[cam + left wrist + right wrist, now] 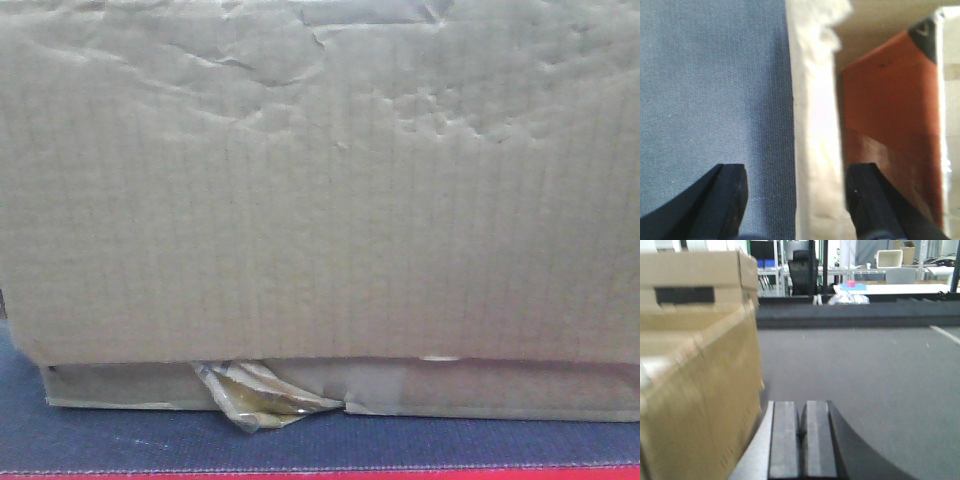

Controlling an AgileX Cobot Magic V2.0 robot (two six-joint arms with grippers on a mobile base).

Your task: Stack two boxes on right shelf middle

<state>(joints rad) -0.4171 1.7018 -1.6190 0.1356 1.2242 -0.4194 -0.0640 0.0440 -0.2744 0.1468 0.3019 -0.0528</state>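
Large box (320, 200) sits on flat box (500, 392), frame bottom. Left gripper (797, 200) spread, right gripper (800, 440) clenched empty; grasping likely next.

Grippers, wrist cams
L gripper (796, 172): matte black tapered fingers (726, 200), faint dust specks. R gripper (800, 412): two flat dark-grey rect. pads (784, 440), curved black housing alongside.
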